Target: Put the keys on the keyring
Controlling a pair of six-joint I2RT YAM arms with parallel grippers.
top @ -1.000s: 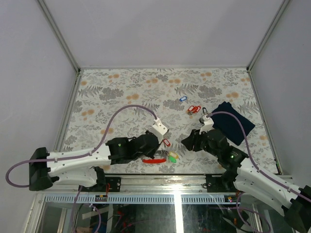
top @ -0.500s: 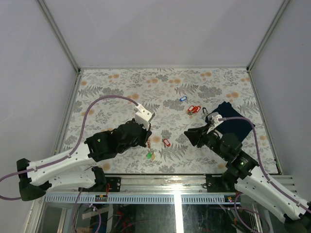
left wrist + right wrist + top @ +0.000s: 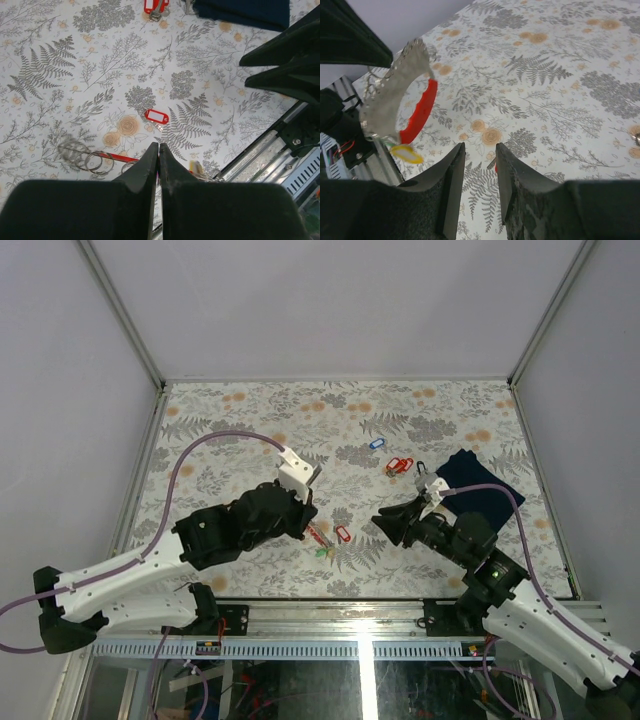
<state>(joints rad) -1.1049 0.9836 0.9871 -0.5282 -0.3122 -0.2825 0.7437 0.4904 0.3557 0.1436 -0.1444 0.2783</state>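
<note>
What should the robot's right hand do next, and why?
Probably the right gripper should move in to the hanging keyring and pinch it: its jaws are apart and empty, and the left gripper holds the keyring up.

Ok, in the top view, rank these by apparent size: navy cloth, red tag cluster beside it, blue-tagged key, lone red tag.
1. navy cloth
2. red tag cluster
3. blue-tagged key and lone red tag: they look about alike, so not ranked.
</note>
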